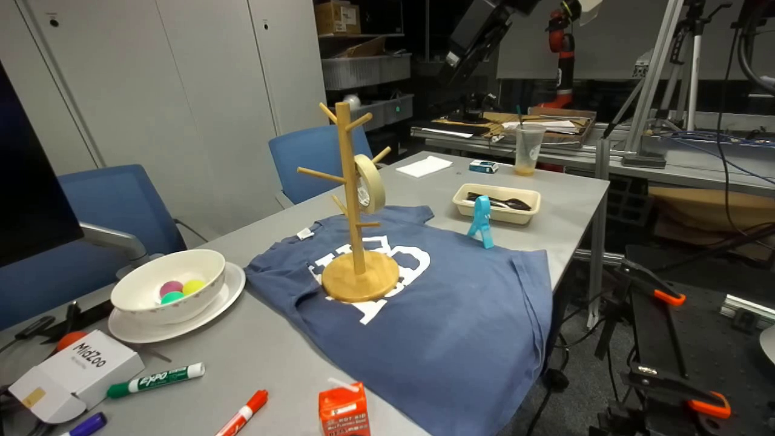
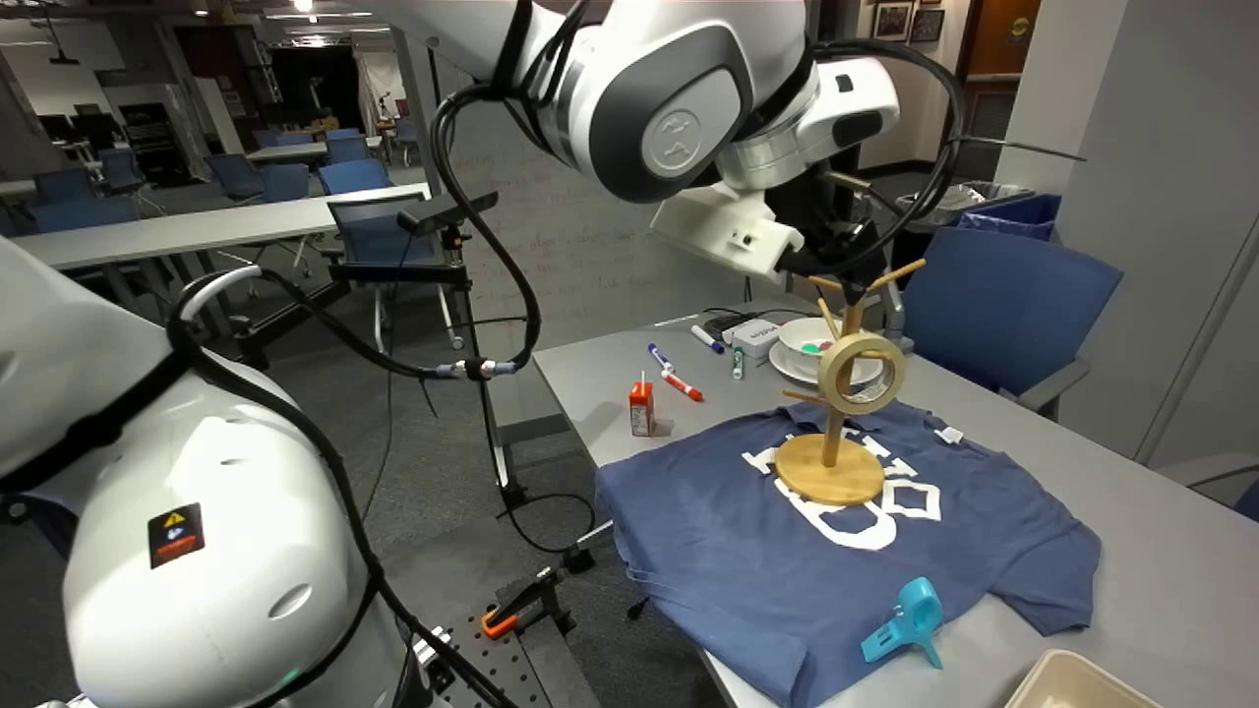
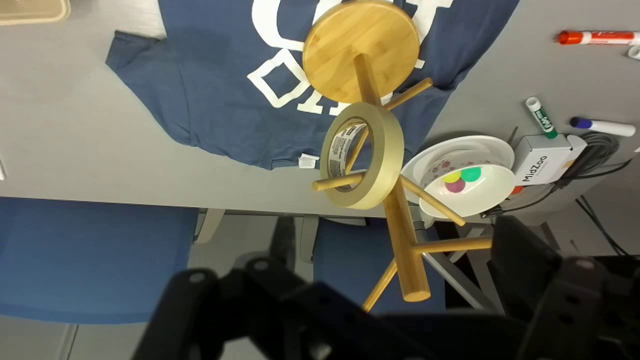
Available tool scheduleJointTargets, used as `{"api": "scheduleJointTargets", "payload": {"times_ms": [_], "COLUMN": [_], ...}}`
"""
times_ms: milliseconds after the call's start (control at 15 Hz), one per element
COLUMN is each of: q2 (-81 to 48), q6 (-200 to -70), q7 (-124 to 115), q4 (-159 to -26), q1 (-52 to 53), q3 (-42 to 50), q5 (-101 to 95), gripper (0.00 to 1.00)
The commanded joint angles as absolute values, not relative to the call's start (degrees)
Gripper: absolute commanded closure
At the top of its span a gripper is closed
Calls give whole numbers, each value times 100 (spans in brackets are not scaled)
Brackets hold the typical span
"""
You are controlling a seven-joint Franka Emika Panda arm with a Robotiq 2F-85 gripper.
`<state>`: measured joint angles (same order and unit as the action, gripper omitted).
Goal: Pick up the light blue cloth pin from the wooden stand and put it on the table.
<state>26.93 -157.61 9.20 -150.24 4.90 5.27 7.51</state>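
blue chairs (image 1: 319,156) line one side of the light grey table (image 2: 1170,590), where a dark blue t-shirt (image 1: 451,339) lies spread. upright on the shirt is the wooden stand (image 1: 353,209), a roll of tape (image 1: 377,186) hung on one peg. the light blue cloth pin (image 1: 482,215) stands at the shirt's edge, near a tan tray (image 1: 514,215); whether cloth or tabletop bears its feet, i cannot tell. the gripper (image 3: 396,227) has its black fingers (image 3: 522,260) wide apart, the post's top showing between them in the wrist view.
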Motion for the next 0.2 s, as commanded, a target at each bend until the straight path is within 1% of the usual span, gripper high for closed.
{"api": "scheduleJointTargets", "payload": {"times_ms": [0, 133], "q2": [2695, 2695], "q6": [-15751, -15751], "q7": [895, 895], "q4": [-15018, -15018], "q1": [493, 493], "q3": [528, 528], "q5": [729, 729], "gripper": [0, 0]}}
